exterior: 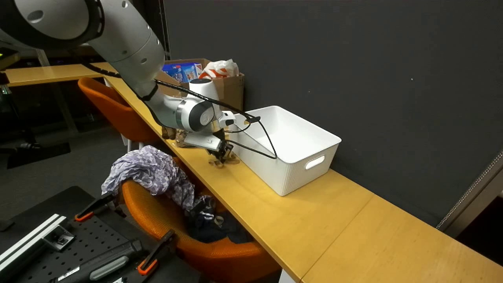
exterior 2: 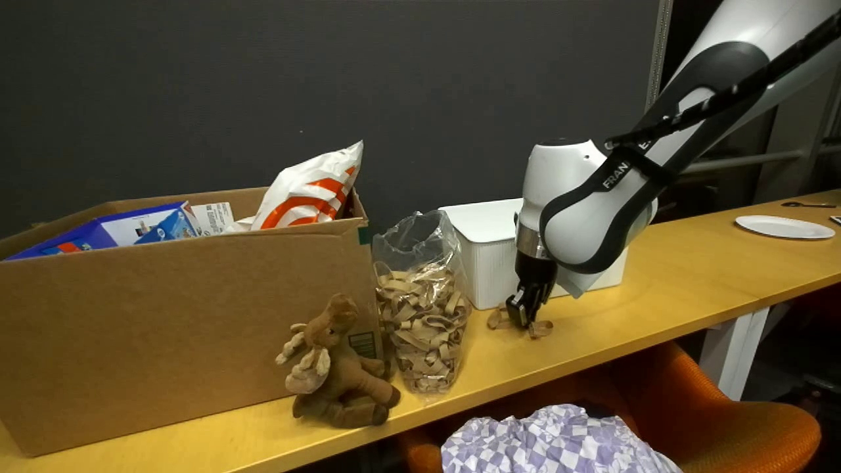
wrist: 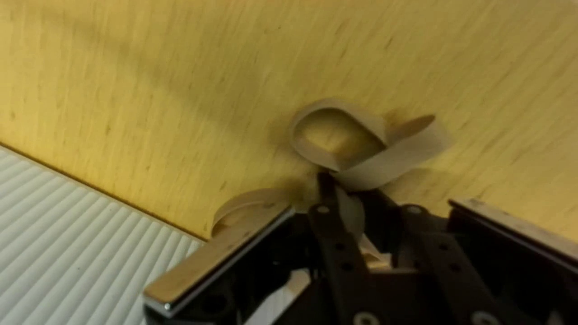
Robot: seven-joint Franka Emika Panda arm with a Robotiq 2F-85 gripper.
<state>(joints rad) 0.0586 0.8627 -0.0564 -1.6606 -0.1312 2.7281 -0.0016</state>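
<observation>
Now, gripper (wrist: 351, 192): jaws narrow, pinching a strip (wrist: 352, 213).
Strip: down at the table (exterior: 275, 220), beside the bin (exterior: 271, 171); could slip if only its edge is caught.
Loops (wrist: 255, 194): could drag along if tangled.
Bin: could be knocked if the gripper swings sideways.

Office or lab: long desk (exterior: 314, 214), orange chairs (exterior: 212, 261), dark partition (exterior: 334, 70), clamps (exterior: 147, 268), perforated black plate (exterior: 76, 245).

Exterior views, set back, share bin (exterior: 289, 175); wrist view faces table (wrist: 194, 90) closely, tilt unclear.
</observation>
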